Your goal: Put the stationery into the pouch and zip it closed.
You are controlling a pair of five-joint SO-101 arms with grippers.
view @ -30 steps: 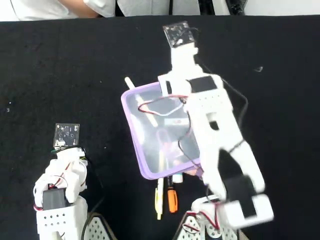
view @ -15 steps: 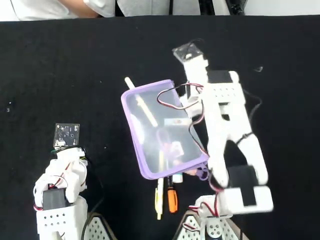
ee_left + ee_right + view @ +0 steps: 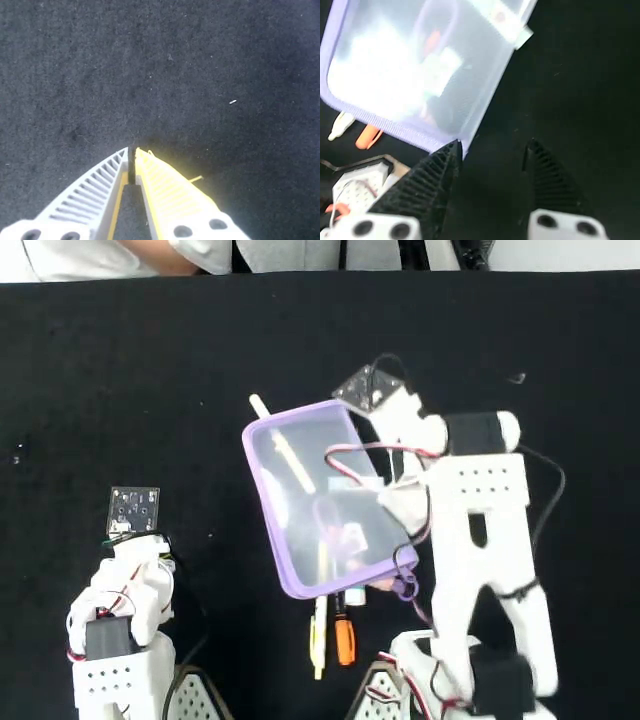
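The pouch (image 3: 320,500) lies mid-table with a pen (image 3: 318,635) and marker (image 3: 344,638) jutting from its near end, so the right gripper (image 3: 494,145) hangs spread-fingered beside its right edge, probably to reposition, while the left gripper (image 3: 131,151) rests folded near-left, pressed together on nothing.

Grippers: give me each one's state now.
Left gripper: shut, empty.
Right gripper: open, empty, by the pouch corner.
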